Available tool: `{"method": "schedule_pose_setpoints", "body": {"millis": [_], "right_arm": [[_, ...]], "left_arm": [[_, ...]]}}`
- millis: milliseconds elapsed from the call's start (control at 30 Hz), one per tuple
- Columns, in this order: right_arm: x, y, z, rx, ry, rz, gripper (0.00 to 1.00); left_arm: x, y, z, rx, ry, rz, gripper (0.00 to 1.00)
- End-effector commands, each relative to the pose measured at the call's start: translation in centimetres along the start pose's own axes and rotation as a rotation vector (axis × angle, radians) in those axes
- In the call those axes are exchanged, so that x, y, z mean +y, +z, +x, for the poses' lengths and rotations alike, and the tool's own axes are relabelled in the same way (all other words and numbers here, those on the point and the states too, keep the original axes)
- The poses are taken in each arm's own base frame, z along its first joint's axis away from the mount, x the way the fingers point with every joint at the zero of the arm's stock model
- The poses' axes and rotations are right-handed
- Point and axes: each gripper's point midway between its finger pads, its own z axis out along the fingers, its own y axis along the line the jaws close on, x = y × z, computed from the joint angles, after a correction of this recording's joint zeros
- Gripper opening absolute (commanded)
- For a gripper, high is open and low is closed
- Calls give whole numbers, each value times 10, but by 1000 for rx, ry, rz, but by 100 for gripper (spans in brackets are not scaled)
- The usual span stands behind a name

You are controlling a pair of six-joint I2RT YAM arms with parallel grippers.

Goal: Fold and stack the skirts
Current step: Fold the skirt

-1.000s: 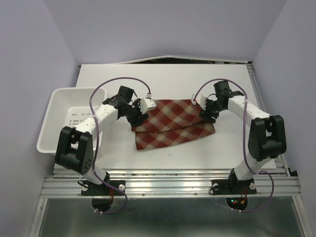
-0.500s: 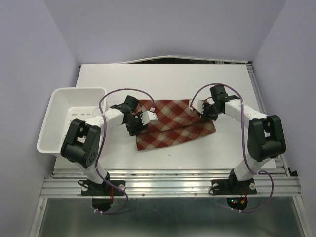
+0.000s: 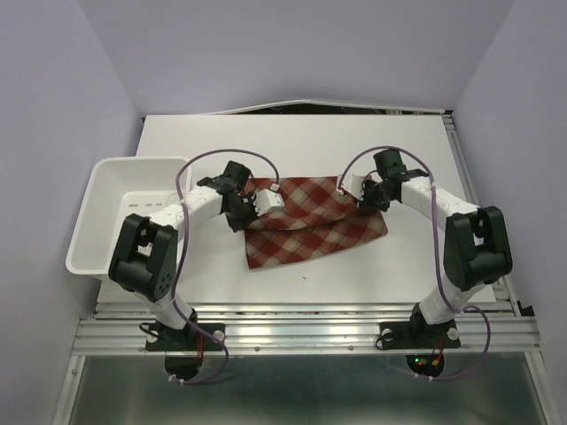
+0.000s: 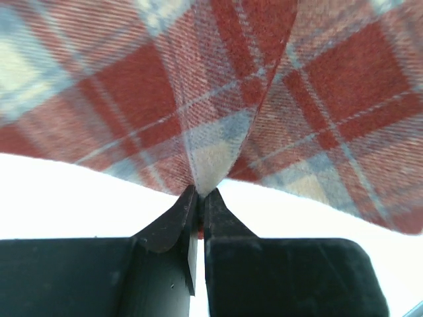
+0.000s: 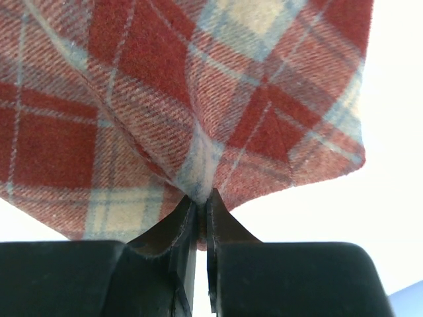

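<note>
Nearest the arms, the red, maroon and cream plaid cloth skirt [image 3: 314, 221] lies mid-table. Its near hem runs at a slant, lower at the left corner. A second layer of the same check sits over it, its edge crossing just beyond that hem, so two layers show. Woven twill, broad red squares, thin pale-blue lines, cream blocks.

Up at the skirt's far-left corner, the left gripper [image 4: 198, 192] has its black fingers pressed together on a ridge of plaid, the cloth peaking right into the tips. Over at the far-right side, the right gripper [image 5: 201, 196] is doing the same: fingers closed on a pinched fold, fabric fanning away from them. Both arms reach in from the sides, purple cables looping above.

Underneath, the flat white table [image 3: 292, 142] runs from the ribbed aluminium rail [image 3: 301, 329] at the near edge, where the arm bases are bolted, out to plain pale-lilac walls [image 3: 292, 44] closing in on three sides.

Off to the left, overhanging the table's edge, sits the white rectangular plastic basket [image 3: 89, 212]. Rows of slots in its floor are in plain view. It is well apart from the skirt, with the left arm between them.
</note>
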Motion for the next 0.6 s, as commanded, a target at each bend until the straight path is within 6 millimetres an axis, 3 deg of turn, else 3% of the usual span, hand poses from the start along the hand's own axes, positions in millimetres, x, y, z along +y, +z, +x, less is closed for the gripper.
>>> {"method": "schedule_pose_setpoints", "body": {"millis": [0, 133, 267, 367, 467, 500, 567], "right_arm": [[-52, -31, -28, -41, -37, 172, 1], [-67, -58, -44, -78, -46, 235, 1], [-64, -75, -44, -76, -84, 266, 1], [-50, -77, -30, -45, -121, 259, 1], [-21, -62, -5, 8, -151, 198, 1], [-2, -51, 6, 25, -150, 153, 1], [6, -42, 12, 24, -152, 156, 1]], "left_arm": [[8, -43, -35, -81, -12, -27, 0], [-1, -65, -42, -101, -32, -7, 0], [-14, -82, -47, -126, -51, 21, 0], [-35, -85, -44, -121, -33, 69, 0], [-65, -75, -27, -88, -10, 144, 0], [-72, -71, -23, -77, -4, 163, 0], [-91, -63, -21, -68, 21, 216, 0]]}}
